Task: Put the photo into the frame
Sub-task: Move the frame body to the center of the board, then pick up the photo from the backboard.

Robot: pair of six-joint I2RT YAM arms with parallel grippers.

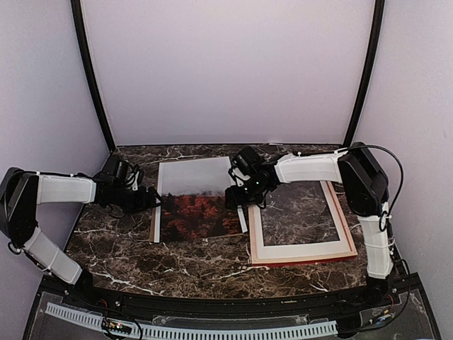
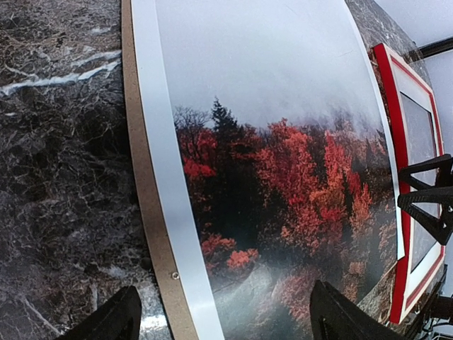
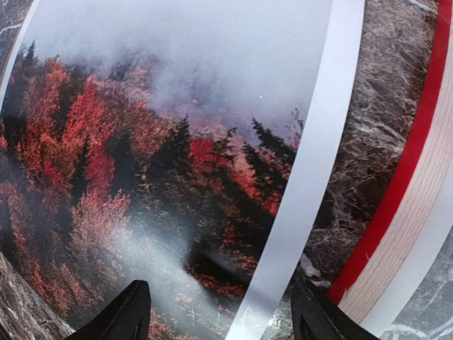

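Both pairs of jaws are spread open, nothing gripped: the left jaws at the left edge of the photo (image 1: 198, 205), the right jaws over its right margin. The photo is laid face up on a brown board (image 2: 138, 177) on the bench (image 1: 120, 248), long axis judged near-to-far. The frame (image 1: 301, 251) is set just rightward, nearer the right arm (image 1: 311, 168).

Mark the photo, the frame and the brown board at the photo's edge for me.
photo (image 1: 198, 212), top view, red trees in the print.
frame (image 1: 301, 251), top view, its near pale rail.
brown board (image 2: 145, 184), left wrist view, bare strip beside the photo's white margin.
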